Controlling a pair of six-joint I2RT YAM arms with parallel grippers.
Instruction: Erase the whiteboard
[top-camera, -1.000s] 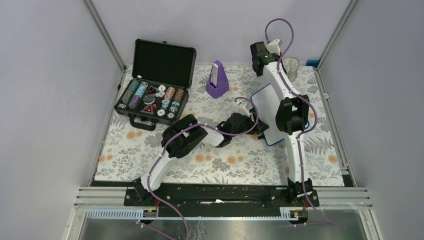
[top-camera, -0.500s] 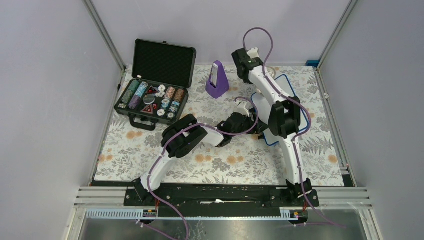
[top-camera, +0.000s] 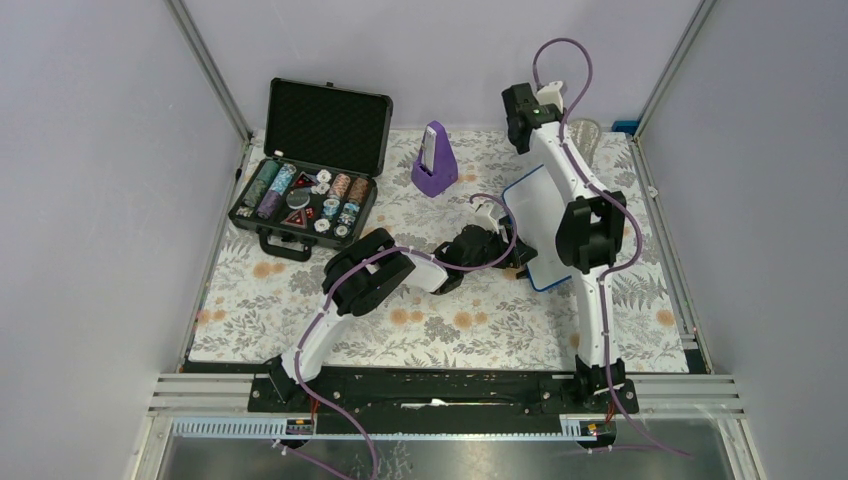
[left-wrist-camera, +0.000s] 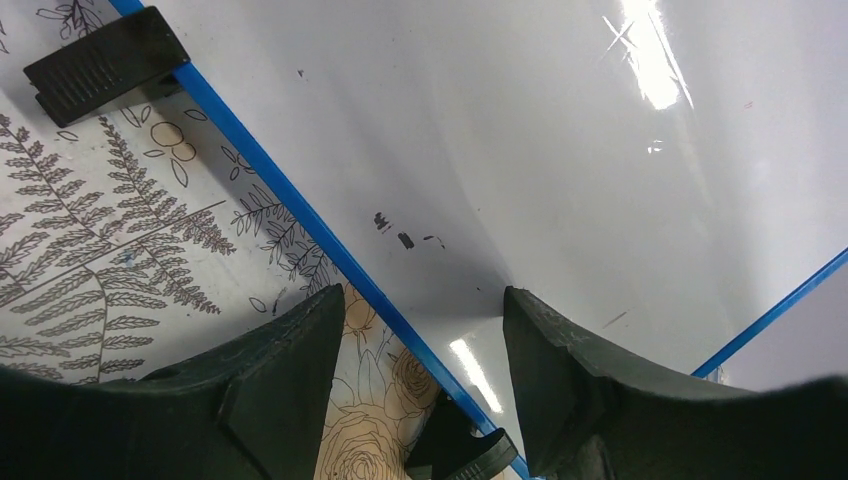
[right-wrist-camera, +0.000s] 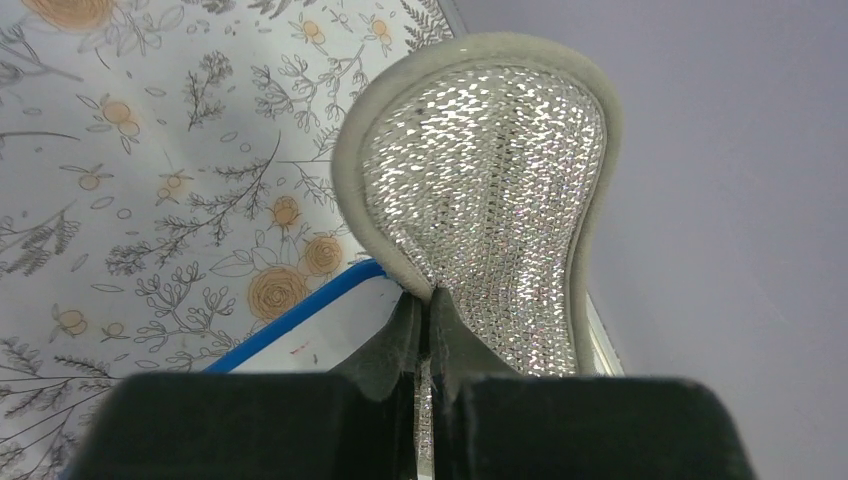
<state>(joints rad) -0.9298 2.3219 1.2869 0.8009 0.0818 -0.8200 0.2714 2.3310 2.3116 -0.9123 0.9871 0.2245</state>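
Note:
The whiteboard (top-camera: 530, 205) lies flat at the right of the table, white with a thin blue rim, largely under my right arm. In the left wrist view the whiteboard (left-wrist-camera: 520, 130) looks almost clean, with a few small dark specks near its edge. My left gripper (top-camera: 515, 255) (left-wrist-camera: 420, 330) is open and straddles the blue rim at the board's near left edge. My right gripper (top-camera: 572, 128) (right-wrist-camera: 428, 310) is shut on a pale sparkly cloth pad (right-wrist-camera: 490, 190) at the board's far right corner (right-wrist-camera: 310, 335).
An open black case (top-camera: 305, 195) of poker chips stands at the back left. A purple stand (top-camera: 434, 160) is at the back middle. Black clips (left-wrist-camera: 105, 62) sit on the board's rim. The flowered tablecloth (top-camera: 430, 320) covers the table. The enclosure walls are close to the right gripper.
My right gripper with the pad swept left across the board's far end, then came back to the far right corner. The left arm has not moved.

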